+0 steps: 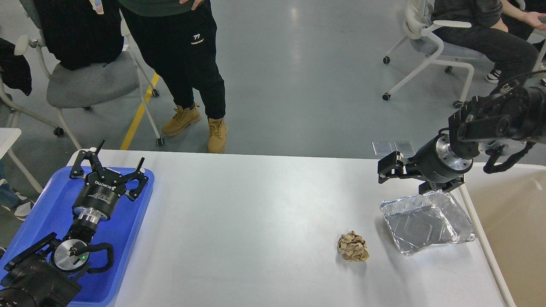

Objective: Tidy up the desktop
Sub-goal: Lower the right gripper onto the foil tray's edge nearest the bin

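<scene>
**Robot body: appearance**

Both arms matte black. Left two-finger gripper point(111, 164): black linkage fingers, white lettering on its cylindrical body, polished silver wrist ring, green LED on the joint cap. Right two-finger gripper point(386, 167): boxy black fingers, silver bolted flange, looping black cables.

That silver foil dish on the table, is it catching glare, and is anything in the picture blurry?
Head view: the foil tray throws bright patchy reflections from overhead light; the desktop shows only a soft sheen, and the crumpled paper ball casts a faint short shadow. The floor carries pale light streaks. Nothing looks notably blurred; both grippers are sharp.
</scene>
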